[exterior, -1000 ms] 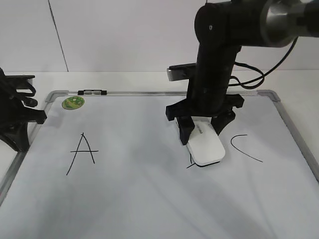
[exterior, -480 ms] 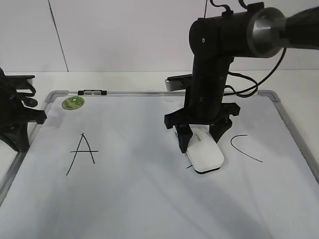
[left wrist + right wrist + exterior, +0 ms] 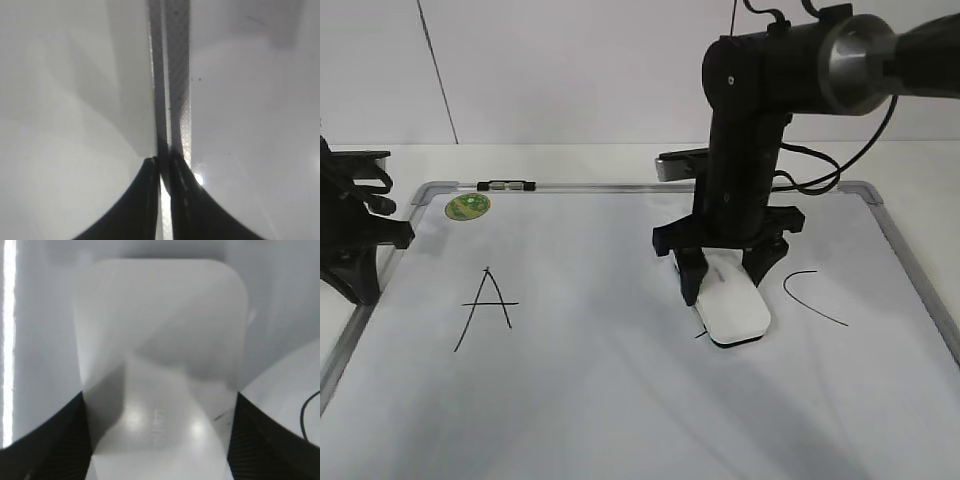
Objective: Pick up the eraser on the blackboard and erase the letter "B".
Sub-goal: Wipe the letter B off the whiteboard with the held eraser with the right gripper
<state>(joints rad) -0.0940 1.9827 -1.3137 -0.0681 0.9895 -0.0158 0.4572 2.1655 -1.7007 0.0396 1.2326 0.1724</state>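
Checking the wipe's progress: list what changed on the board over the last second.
The right pincer, shut on the eraser, slid it slightly down the board; only a short black stroke of the letter "B" shows beside it. The left pincer, "A", "C" and green sticker stayed put.

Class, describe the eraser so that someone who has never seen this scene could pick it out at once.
Start at the blackboard, a big white board in a silver frame with a black A on its left and a C on its right. Between those letters the right gripper clamps the eraser. It is the only solid white rounded block there; everything else is pen strokes or the green sticker.
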